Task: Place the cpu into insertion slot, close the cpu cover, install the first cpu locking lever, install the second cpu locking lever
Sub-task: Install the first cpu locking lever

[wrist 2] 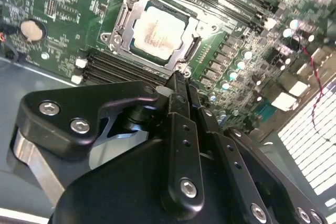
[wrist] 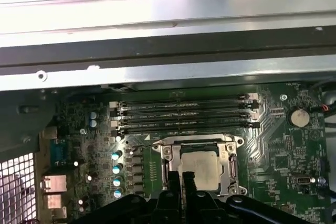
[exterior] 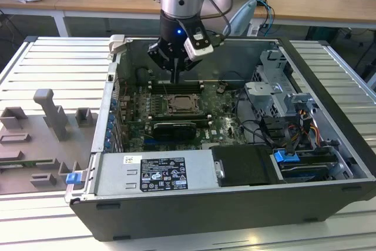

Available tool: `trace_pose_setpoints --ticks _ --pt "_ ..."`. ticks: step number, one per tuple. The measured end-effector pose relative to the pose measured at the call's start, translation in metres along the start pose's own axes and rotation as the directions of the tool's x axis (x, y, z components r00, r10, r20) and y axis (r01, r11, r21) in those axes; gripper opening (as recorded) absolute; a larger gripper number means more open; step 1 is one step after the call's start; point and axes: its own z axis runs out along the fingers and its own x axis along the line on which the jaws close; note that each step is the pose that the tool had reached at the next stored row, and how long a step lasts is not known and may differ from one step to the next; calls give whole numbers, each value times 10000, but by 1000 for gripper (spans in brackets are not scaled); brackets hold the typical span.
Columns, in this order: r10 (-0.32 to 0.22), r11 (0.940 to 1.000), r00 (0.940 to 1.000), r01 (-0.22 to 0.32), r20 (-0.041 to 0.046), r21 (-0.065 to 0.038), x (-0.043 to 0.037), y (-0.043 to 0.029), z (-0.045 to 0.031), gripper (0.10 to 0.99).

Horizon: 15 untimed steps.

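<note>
Our gripper (wrist 2: 181,80) hangs inside the open computer case (exterior: 329,145), fingers (wrist 2: 178,129) nearly together and seemingly closed on something thin, tips just above the insertion slot (wrist 2: 157,30). We see the cpu (wrist: 201,167) seated in that slot, pale face up, with the cpu cover (wrist: 231,167) lying closed around it. Long black memory slots (wrist: 184,116) run just beside the socket on the green circuit board (wrist: 278,150).

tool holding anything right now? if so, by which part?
Something thin, it seems, between the fingertips. The tool has its fingers nearly together, tips just by the silvery metal cover frame over the pale square chip in the socket.
</note>
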Motion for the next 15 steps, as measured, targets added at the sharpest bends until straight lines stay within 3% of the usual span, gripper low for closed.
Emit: trace_pose_setpoints --ticks 3,6,8,15 --pt "-50 10000 10000 50 0 0 110 -6 3 169" --pt "-111 9999 9999 111 -3 -4 163 -10 4 169" --pt "-156 9999 9999 156 -4 -12 194 -11 6 102" --pt "-301 9995 9995 301 20 -35 342 -21 53 102"
